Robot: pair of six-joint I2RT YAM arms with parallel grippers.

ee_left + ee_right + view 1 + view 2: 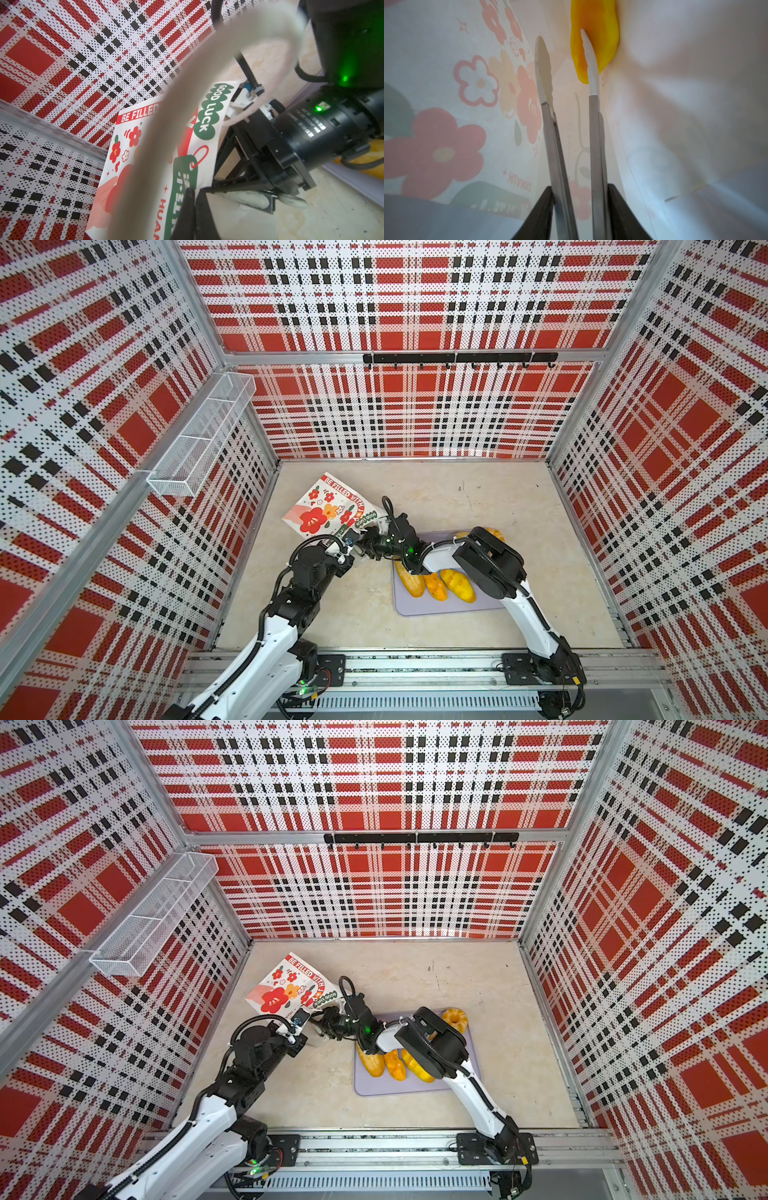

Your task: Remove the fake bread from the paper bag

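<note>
The left tool (189, 199) is fully closed, pinching the rim of the paper bag (328, 506) at its mouth. The bag's cord handle (207, 72) loops, blurred, across the left wrist view close to that tool. The bag lies tilted on the worktop (478, 497), printed face up, with its mouth towards both tools.

The right tool (580, 193) is clamped on a pair of metal tongs (593, 135). Its black fingers (539, 218) are partly closed and press the two arms from outside, and the arms stand apart. The tongs reach ahead of the tool, deep inside the bag.

One piece of fake bread, a yellow loaf (600, 31), lies at the far end of the bag beyond the tool. One white tong tip (588, 54) overlaps it in the right wrist view — whether it touches, I cannot tell. The other tip (543, 62) stands clear beside the loaf.

Behind the right tool, partly under its arm, a lavender tray (436, 608) carries three loaves (435, 588) side by side. A ring bun (454, 1018) sits at the tray's far corner, well apart from both tools.
</note>
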